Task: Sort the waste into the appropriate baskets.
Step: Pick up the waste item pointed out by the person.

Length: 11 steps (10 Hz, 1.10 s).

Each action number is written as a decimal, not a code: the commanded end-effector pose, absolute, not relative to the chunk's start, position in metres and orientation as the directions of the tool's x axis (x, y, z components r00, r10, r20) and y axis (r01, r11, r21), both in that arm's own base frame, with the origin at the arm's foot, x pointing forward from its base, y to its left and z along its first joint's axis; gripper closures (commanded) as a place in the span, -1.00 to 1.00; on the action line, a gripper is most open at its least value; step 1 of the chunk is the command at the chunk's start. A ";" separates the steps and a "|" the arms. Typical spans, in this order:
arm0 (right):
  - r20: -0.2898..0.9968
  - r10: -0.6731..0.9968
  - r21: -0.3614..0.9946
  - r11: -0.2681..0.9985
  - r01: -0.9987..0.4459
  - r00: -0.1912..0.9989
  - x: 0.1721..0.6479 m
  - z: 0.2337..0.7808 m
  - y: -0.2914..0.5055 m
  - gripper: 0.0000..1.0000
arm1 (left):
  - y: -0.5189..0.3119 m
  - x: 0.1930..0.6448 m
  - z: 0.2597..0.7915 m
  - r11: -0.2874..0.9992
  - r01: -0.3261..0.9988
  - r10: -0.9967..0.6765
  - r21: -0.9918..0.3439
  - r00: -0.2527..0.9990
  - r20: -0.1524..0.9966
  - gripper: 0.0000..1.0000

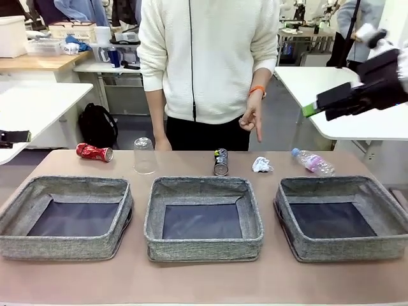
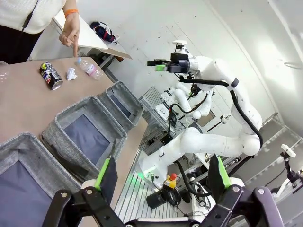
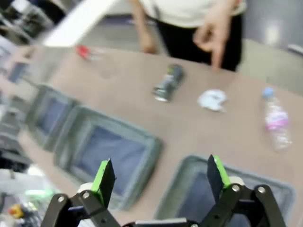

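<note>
Front view: red can [image 1: 94, 152], cup [image 1: 145, 155], dark can [image 1: 220, 162], paper ball [image 1: 261, 165] and bottle [image 1: 313, 162] sit in a row on the surface [image 1: 204, 284] behind three empty baskets [image 1: 204, 185]; left end effector [image 2: 161, 161] and right end effector [image 3: 161, 163] hang high, fingers wide apart, holding nothing; a clumsy nudge could roll the bottle off.

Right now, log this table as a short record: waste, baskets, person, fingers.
waste, robot's left to right: red crushed can, clear plastic cup, dark printed can, white crumpled paper ball, clear pink-labelled blue-capped bottle
waste place: on the brown table, beyond the baskets, outside them
baskets: three grey woven-fabric bins side by side: left bin, middle bin, right bin
person: hand points down near the paper ball
left fingers: open, holding nothing
right fingers: open, holding nothing, raised at the table's right
</note>
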State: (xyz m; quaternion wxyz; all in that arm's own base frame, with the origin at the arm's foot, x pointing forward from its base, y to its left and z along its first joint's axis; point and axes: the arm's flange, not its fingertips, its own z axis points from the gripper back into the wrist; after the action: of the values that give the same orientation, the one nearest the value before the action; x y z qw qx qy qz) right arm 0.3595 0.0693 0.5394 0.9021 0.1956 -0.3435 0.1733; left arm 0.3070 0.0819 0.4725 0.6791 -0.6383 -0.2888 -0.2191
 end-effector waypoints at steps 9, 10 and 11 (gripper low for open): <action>0.364 0.405 -0.002 0.901 -0.434 0.839 0.490 0.503 0.112 -1.00 | 0.081 0.308 0.475 0.074 0.687 0.088 -0.723 0.718 0.691 -1.00; 0.332 0.417 0.020 0.894 -0.448 0.846 0.515 0.488 0.113 -1.00 | 0.081 0.308 0.475 0.074 0.687 0.088 -0.723 0.718 0.691 -1.00; 0.315 0.427 0.034 0.887 -0.460 0.848 0.532 0.471 0.115 -1.00 | 0.081 0.308 0.475 0.074 0.687 0.088 -0.723 0.718 0.691 -1.00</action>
State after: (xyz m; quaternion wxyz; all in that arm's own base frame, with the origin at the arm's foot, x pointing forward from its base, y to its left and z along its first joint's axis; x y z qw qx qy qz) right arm 0.5150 0.1148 0.4667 0.9587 0.0492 -0.1671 0.2247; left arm 0.3071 0.0825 0.4722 0.6785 -0.6387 -0.2893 -0.2190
